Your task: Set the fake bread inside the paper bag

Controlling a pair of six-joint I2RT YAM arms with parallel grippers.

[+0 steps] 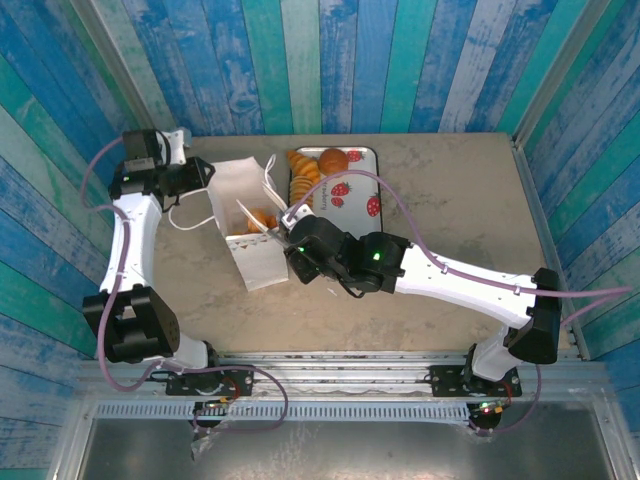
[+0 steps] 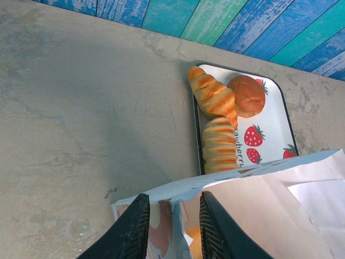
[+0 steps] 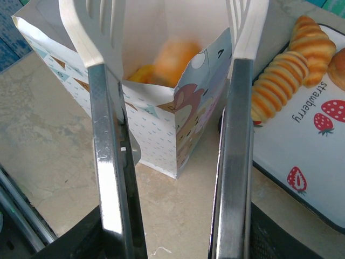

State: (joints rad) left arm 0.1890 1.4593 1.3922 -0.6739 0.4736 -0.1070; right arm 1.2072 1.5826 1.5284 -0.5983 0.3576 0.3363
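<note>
From overhead, the paper bag (image 1: 252, 262) stands open-mouthed on the table (image 1: 450, 200), with the strawberry tray (image 1: 350, 205) just beside it at 3 o'clock. The left gripper (image 1: 207, 170) sits at the bag's 10 o'clock corner. Its jaws are closed narrowly on the bag's rim, with the printed paper caught between the two black fingers (image 2: 137, 226). The right gripper (image 1: 305, 250) sits at the bag's 4 o'clock and clasps a pair of tongs (image 3: 108, 140). Their white blades stand apart over the bag's mouth with nothing between them. Some bread (image 3: 172, 56) lies inside the bag, blurred, at 12 o'clock from that gripper and beyond the blades. Two ridged croissants (image 2: 211, 94) and a round bun (image 2: 247, 95) lie on the tray, at about 2 o'clock from the tongs.
</note>
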